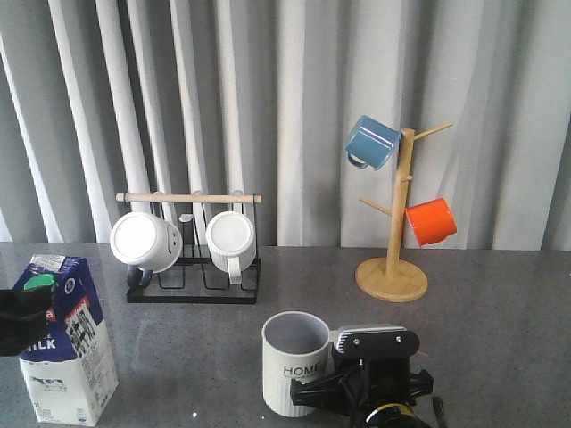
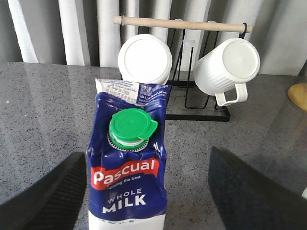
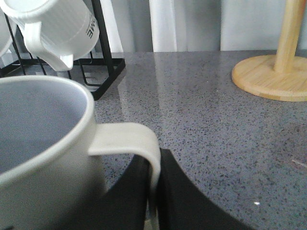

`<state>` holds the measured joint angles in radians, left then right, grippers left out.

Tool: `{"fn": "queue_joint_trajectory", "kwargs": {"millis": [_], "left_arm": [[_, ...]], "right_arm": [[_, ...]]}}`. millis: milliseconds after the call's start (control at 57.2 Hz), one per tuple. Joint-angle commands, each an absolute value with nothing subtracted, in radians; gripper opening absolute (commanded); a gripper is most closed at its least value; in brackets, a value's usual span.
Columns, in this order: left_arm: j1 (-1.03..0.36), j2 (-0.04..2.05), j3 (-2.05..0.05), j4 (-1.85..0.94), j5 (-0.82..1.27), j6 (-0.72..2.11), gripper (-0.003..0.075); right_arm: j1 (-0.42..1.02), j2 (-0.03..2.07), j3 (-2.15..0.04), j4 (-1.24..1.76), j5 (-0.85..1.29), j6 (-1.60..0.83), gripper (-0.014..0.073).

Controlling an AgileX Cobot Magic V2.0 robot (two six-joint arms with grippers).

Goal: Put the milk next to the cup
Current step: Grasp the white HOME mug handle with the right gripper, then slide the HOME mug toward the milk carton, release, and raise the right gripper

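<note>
The milk (image 1: 67,343) is a blue-and-white carton with a green cap, standing upright at the front left of the table. In the left wrist view the milk (image 2: 128,182) stands between my left gripper's (image 2: 146,201) partly open fingers (image 2: 43,196), nearer one finger, with a gap to the other. The left gripper (image 1: 18,321) shows as a dark blur beside the carton's top. The cup (image 1: 294,361), cream-white and ribbed with "HOME" lettering, stands front centre. My right gripper (image 1: 357,385) is shut on the cup's handle (image 3: 139,139), its fingers (image 3: 192,201) pinching it on either side.
A black wire rack (image 1: 192,272) with a wooden bar holds two white mugs (image 1: 145,241) at the back left. A wooden mug tree (image 1: 393,267) with a blue mug (image 1: 372,143) and an orange mug (image 1: 431,221) stands back right. A curtain hangs behind.
</note>
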<state>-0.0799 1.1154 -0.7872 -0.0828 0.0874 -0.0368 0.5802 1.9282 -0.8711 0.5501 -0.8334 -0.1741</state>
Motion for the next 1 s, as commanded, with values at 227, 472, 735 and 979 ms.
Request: {"fn": "queue_joint_trajectory", "kwargs": {"millis": [227,472,735,979], "left_arm": [[-0.083,1.102,-0.822,-0.087,0.022,-0.038,0.0503],[-0.083,1.102,-0.822,-0.087,0.022,-0.038,0.0503],[-0.083,1.102,-0.822,-0.087,0.022,-0.038,0.0503],[-0.083,1.102,-0.822,-0.087,0.022,-0.038,0.0503]], "right_arm": [[0.582,1.923,-0.903,0.629,-0.906,-0.224,0.0013],[0.582,1.895,-0.886,0.615,-0.874,-0.235,0.0117],[0.582,1.823,-0.772,0.527,-0.907,-0.230,0.0221],[0.573,1.657,-0.665,0.411,-0.871,-0.215,0.0230]]}}
